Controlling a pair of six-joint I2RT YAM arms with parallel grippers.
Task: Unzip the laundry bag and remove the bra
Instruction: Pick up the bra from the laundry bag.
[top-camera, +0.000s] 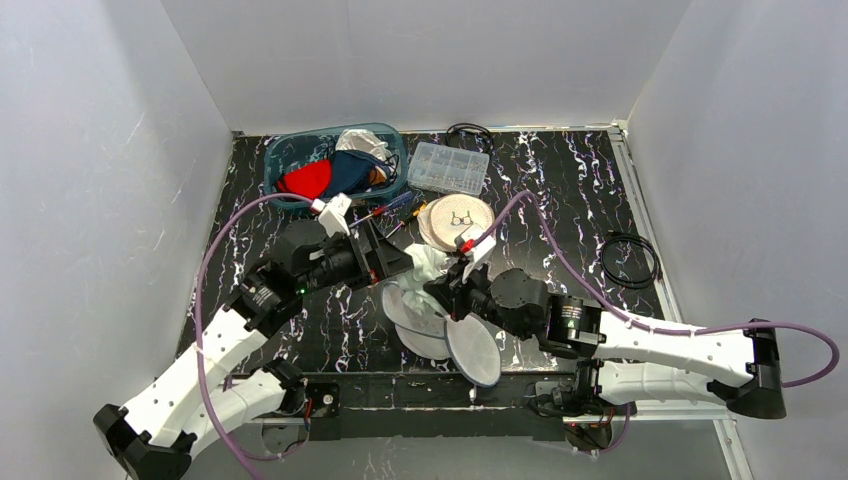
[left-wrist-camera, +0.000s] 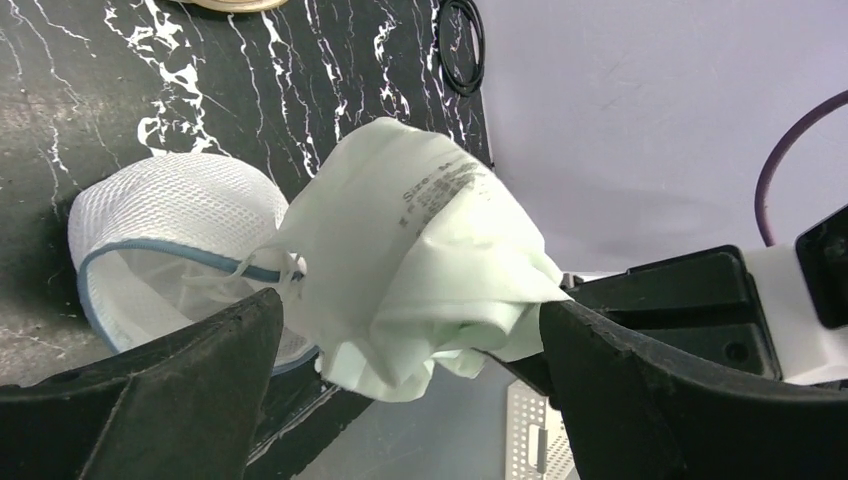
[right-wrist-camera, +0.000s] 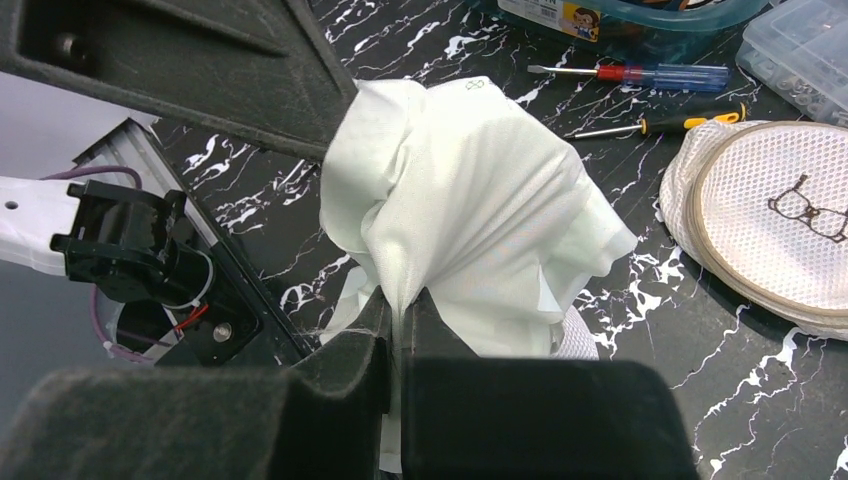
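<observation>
Right jaws pressed together, pinching a fold of the white bra (right-wrist-camera: 470, 220); left jaws spread wide either side of it. The bra hangs bunched just above the laundry bag (left-wrist-camera: 170, 225), a strap perhaps trailing into it. Likely soft, light, snag-prone: hold gathered cloth, not straps.

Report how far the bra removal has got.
Done: the laundry bag lies unzipped and open, and the bra is lifted above it. In hand: the right end effector is shut on the bra; the left end effector stands open around it. Left: thin straps trail by the bag's rim, so the bra probably needs drawing clear and setting down.
</observation>
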